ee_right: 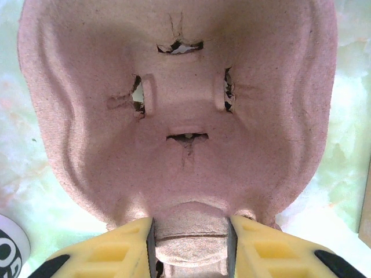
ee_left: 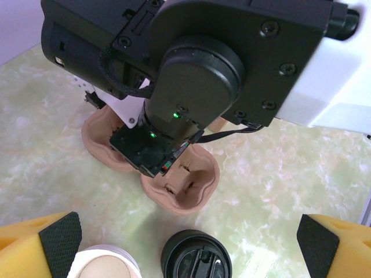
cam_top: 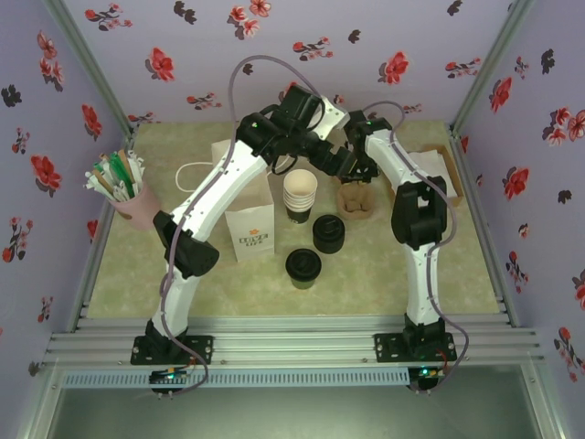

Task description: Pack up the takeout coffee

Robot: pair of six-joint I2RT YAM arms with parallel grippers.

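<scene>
2 takeout coffees (cam_top: 303, 265); 1 bag (cam_top: 249, 224); right hand (ee_right: 190, 238) grips 1 carrier (ee_right: 185, 104).

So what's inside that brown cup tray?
One pocket of the cup tray is bare, just slits in its floor. The right arm covers the other pocket, so I cannot tell.

White arm links (cam_top: 222, 178), black joints (cam_top: 186, 249), grey looping cables (cam_top: 234, 80), yellow pincer fingers (ee_right: 107, 255), black pads (ee_left: 59, 238), green lights (ee_left: 175, 114)

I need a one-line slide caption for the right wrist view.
Right gripper pinches the pulp carrier on the table.
</scene>
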